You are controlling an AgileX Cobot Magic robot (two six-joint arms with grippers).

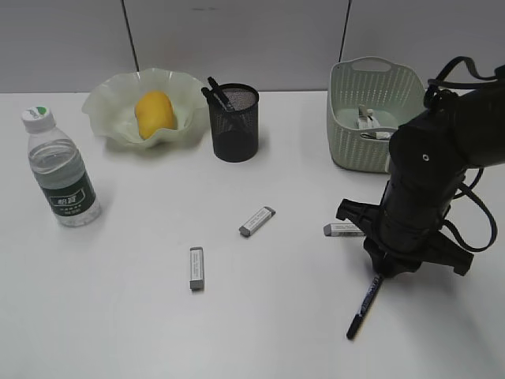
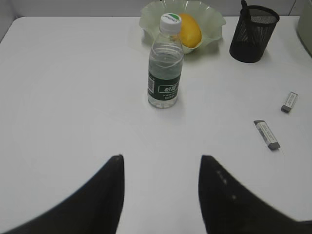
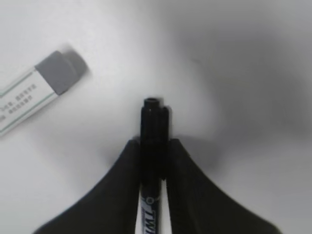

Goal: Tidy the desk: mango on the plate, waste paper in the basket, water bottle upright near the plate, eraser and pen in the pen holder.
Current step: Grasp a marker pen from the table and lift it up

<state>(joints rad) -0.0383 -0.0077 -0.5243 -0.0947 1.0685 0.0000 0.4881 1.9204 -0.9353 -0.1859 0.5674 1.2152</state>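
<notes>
My right gripper (image 1: pixel 384 267) is shut on a black pen (image 1: pixel 364 305) low over the desk (image 1: pixel 118 316) at the front right; the right wrist view shows its jaws (image 3: pixel 153 145) clamping the pen (image 3: pixel 155 119). A grey-and-white eraser (image 1: pixel 343 230) lies just beside it (image 3: pixel 39 90). Two more erasers (image 1: pixel 257 221) (image 1: pixel 196 268) lie mid-desk. The mango (image 1: pixel 154 113) sits in the plate (image 1: pixel 110 118). The water bottle (image 1: pixel 61 170) stands upright at the left. The pen holder (image 1: pixel 234 122) holds dark pens. My left gripper (image 2: pixel 162 161) is open and empty, in front of the bottle (image 2: pixel 165 63).
The basket (image 1: pixel 347 118) stands at the back right with white crumpled paper (image 1: pixel 368 118) inside. In the left wrist view the plate (image 2: pixel 212 22), mango (image 2: pixel 190 30), pen holder (image 2: pixel 253 33) and two erasers (image 2: pixel 289 102) (image 2: pixel 267 134) show. A grey wall backs the desk.
</notes>
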